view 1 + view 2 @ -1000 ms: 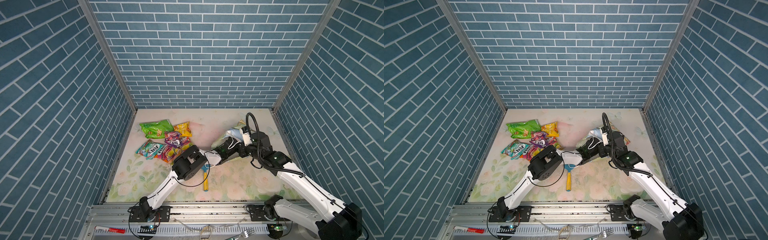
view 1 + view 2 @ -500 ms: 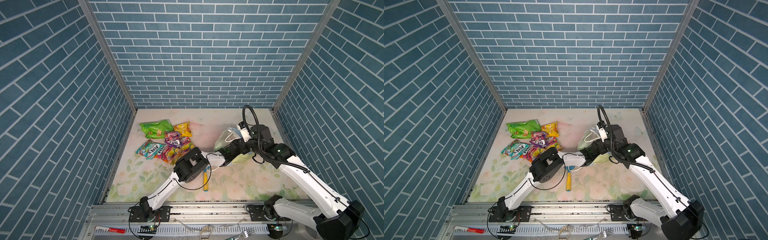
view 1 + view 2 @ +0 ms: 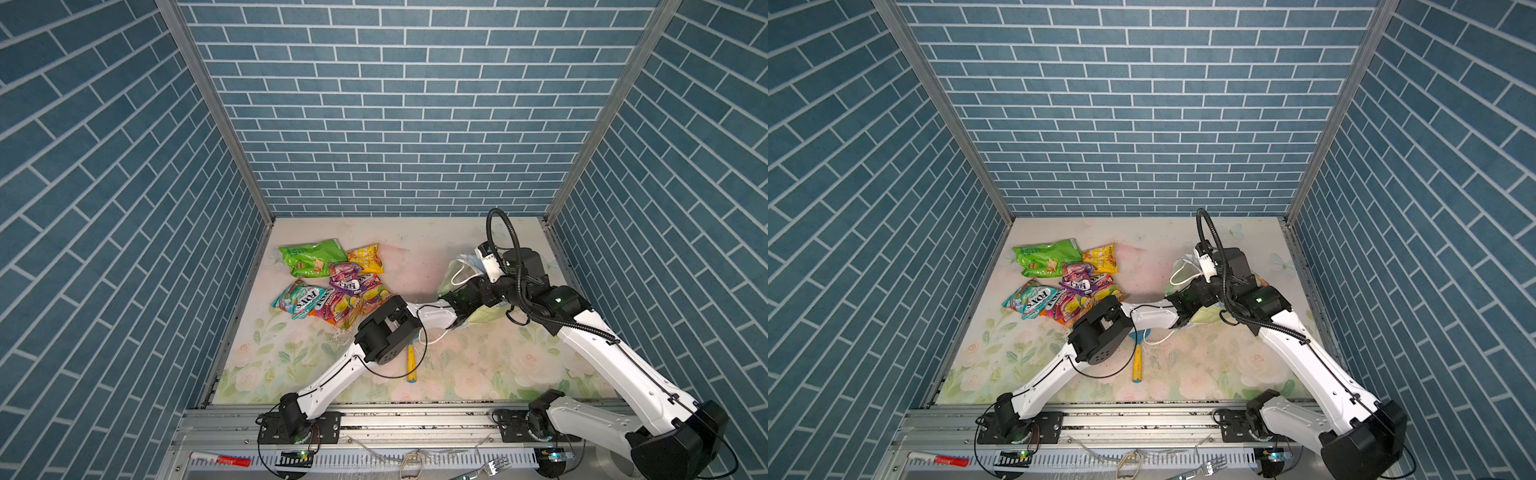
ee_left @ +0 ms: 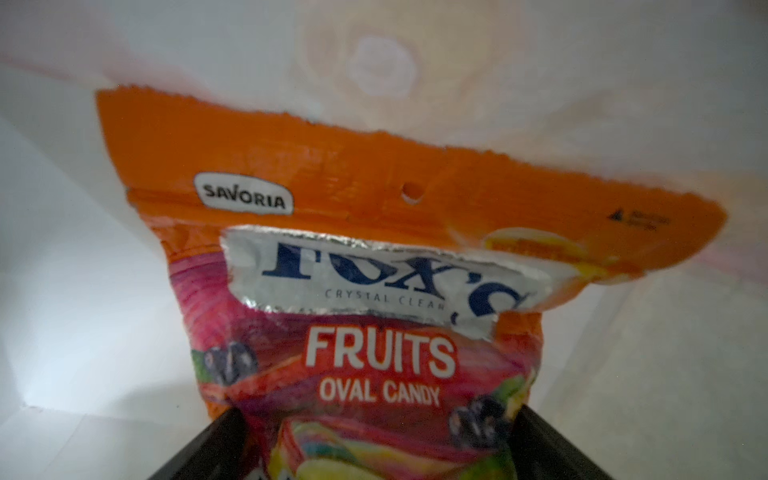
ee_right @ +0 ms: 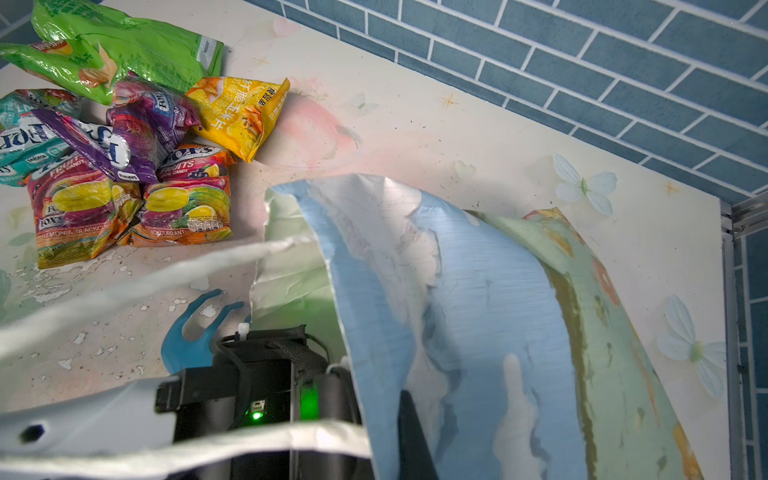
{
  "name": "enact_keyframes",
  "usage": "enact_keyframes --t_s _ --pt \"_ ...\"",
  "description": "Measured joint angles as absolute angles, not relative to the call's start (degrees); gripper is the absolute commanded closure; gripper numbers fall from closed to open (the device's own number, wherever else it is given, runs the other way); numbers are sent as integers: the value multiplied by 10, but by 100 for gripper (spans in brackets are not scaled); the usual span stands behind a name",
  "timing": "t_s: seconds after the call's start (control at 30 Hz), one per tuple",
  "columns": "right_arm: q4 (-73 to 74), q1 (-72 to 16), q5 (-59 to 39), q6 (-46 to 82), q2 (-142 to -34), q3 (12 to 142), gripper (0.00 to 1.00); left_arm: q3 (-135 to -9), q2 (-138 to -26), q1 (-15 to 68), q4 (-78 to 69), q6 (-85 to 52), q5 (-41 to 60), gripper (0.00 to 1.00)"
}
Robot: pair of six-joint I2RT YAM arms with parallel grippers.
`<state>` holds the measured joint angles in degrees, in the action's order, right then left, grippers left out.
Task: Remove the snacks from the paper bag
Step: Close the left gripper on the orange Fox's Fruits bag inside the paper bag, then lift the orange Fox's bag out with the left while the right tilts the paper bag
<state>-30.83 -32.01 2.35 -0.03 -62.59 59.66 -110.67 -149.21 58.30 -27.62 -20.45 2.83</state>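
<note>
The paper bag [image 5: 478, 291], sky-blue with white clouds and a green-yellow floral band, is at the right of the tabletop [image 3: 478, 361]. The closed right gripper [image 5: 405, 440] pinches its creased wall. Inside the bag's white interior, the left gripper [image 4: 376, 411] is spread wide either side of a glossy orange-red, fruit-printed snack packet [image 4: 374, 291]. I cannot tell whether the gripper touches it. More snacks [image 3: 332, 286] lie piled at the far left.
</note>
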Motion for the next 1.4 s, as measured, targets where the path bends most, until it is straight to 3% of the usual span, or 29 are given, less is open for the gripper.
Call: enact_keyframes --t_s 0.33,0.53,0.8,1.07,1.4 --pt "-315 -319 32 -15 -644 601 100 -1124 -1507 581 -252 -222 48 12" --pt "-328 -322 48 -37 -660 622 100 -1145 -1511 578 -232 -229 66 0" --pt "-328 -325 51 -50 -668 621 100 -1173 -1539 576 -263 -232 108 1" --pt "-296 -333 14 -48 -651 573 100 -1124 -1552 573 -402 -281 135 29" --pt "-314 -339 21 -56 -640 569 100 -1099 -1552 562 -430 -314 153 37"
